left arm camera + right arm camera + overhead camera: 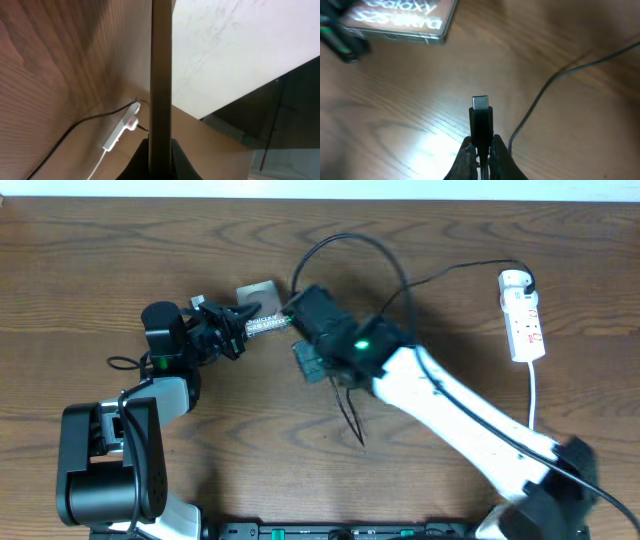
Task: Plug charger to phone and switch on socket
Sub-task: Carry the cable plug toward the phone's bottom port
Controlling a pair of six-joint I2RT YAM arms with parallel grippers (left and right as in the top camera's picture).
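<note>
1. Now we are seeing the left gripper [161, 152] pinching the phone [161, 70], edge-on to its wrist camera.
2. We are noting the right gripper [481, 150] clamping the charger [481, 117] at its plug, tip bare, near the phone but apart.
3. We are logging the socket [524, 315] lying well apart on the table's [100, 260] right side, charger cable reaching it.

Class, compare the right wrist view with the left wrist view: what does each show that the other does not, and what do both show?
Only the right wrist view: the charger's plug tip, gripped in the right claw, and the printed face of the phone. Only the left wrist view: the socket, and the left claw shut on the phone, seen edge-on. Both: the phone, the wooden table and the thin black cable.
</note>
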